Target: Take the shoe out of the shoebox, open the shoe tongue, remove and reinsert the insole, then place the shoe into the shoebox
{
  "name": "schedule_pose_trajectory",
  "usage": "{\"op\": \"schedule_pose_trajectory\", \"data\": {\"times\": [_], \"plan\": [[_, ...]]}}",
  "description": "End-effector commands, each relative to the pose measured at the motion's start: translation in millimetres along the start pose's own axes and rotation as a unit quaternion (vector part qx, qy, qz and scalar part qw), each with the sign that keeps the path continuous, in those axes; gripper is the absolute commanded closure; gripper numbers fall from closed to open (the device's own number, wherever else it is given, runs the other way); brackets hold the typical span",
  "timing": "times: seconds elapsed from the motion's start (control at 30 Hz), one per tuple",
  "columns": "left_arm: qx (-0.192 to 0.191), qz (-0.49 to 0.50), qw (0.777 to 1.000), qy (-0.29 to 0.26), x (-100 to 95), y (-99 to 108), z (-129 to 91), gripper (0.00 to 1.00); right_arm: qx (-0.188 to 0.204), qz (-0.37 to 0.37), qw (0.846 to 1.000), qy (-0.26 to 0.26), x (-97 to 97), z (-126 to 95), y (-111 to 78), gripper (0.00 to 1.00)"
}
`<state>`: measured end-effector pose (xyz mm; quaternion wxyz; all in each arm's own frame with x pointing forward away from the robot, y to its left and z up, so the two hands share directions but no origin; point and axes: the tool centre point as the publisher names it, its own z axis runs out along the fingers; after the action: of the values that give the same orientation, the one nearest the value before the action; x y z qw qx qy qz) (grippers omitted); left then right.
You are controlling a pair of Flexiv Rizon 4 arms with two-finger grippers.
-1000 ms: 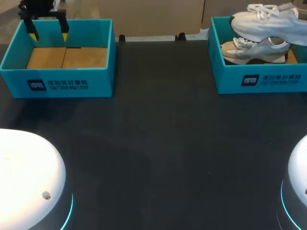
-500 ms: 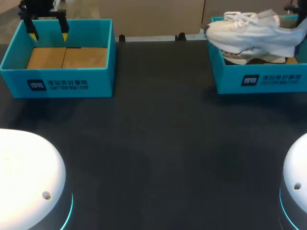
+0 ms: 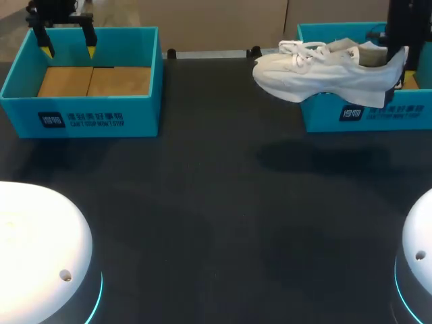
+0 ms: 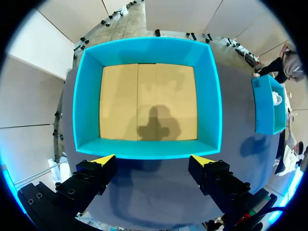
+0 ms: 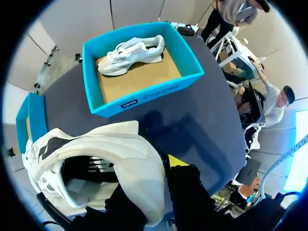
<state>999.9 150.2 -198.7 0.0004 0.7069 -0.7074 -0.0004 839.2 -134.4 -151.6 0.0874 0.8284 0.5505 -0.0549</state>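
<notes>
Left gripper (image 3: 67,48) hangs over the left shoebox (image 3: 81,101), fingers spread wide. White shoe (image 3: 324,71) is in the air above the table (image 3: 216,202), by the right shoebox (image 3: 378,111) – toe pointing left, right gripper (image 3: 399,64) pinching its heel wall. Second shoe (image 5: 132,53) lies inside that box.

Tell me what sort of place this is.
Probably a robot test bench for shoe packing: a dark table, a left shoebox and a right shoebox, both teal, and the right gripper holding a white shoe aloft.
</notes>
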Motion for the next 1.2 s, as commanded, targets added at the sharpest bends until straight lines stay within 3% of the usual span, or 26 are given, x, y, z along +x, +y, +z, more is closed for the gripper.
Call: {"op": "schedule_pose_trajectory", "data": {"times": [0.03, 0.17, 0.5, 0.73, 1.2], "plan": [[0.0, 0.0, 1.0, 0.0, 0.0, 0, 0, 0.0, -0.025, 0.0, 1.0, 0.006, -4.5, 0, -5.0, 1.0], [0.0, 0.0, 1.0, 0.0, 0.0, 0, 0, 0.0, -0.026, -0.003, 1.0, 0.005, 1.8, -2, -11.6, 1.0], [0.0, 0.0, 1.0, 0.0, 0.0, 0, 0, 0.0, -0.046, -0.006, 0.999, -0.017, 59.8, 8, -132.5, 1.0], [0.0, 0.0, 1.0, 0.0, 0.0, 0, 0, 0.0, -0.052, 0.01, 0.998, -0.014, 91.6, 18, -190.9, 1.0], [0.0, 0.0, 1.0, 0.0, 0.0, 0, 0, 0.0, -0.052, 0.011, 0.999, -0.012, 92.8, 19, -192.7, 1.0]]}}
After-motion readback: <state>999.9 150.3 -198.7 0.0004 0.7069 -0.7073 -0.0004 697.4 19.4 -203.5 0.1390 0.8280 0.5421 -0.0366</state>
